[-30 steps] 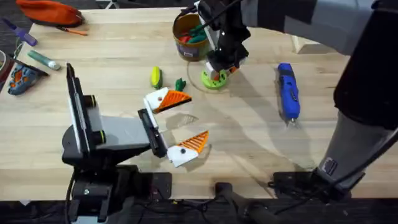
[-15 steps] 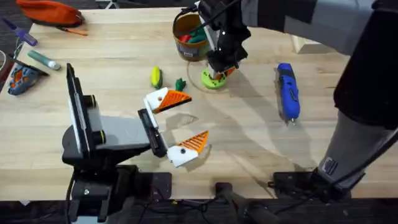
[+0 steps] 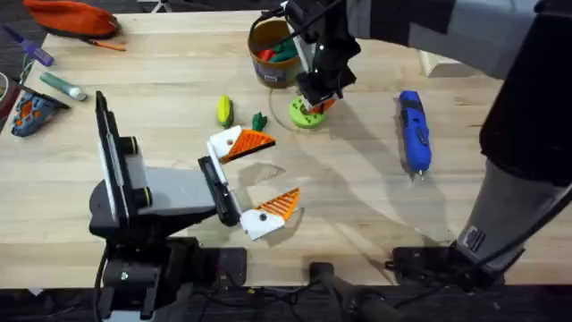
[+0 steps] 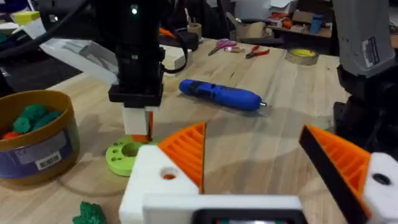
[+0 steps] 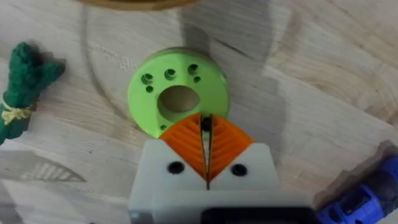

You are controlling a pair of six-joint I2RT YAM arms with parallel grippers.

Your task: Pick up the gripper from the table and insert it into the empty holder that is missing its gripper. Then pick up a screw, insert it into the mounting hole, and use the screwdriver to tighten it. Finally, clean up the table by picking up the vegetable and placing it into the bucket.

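My right gripper (image 5: 206,126) hangs just above the green disc with holes (image 5: 177,96), beside the bucket (image 3: 271,49). Its orange pads are shut on a small dark screw (image 5: 205,122). My left gripper (image 3: 281,167) rests open near the table's middle. Both of its white mounts carry orange tips. One tip is an orange wedge with a black face (image 4: 333,155), the gripper of the task, seated on its holder (image 4: 380,186). The blue screwdriver (image 3: 413,130) lies to the right. A green vegetable (image 3: 259,121) and a yellow one (image 3: 223,111) lie left of the disc.
The bucket holds several green and red vegetables (image 3: 284,52). An orange pouch (image 3: 71,16), a marker (image 3: 63,86) and a small painted object (image 3: 31,112) sit at the far left. Bare table (image 3: 357,188) lies between the left gripper and the screwdriver.
The right gripper has shifted slightly over the green disc and closed. The left arm and the loose things have not moved.
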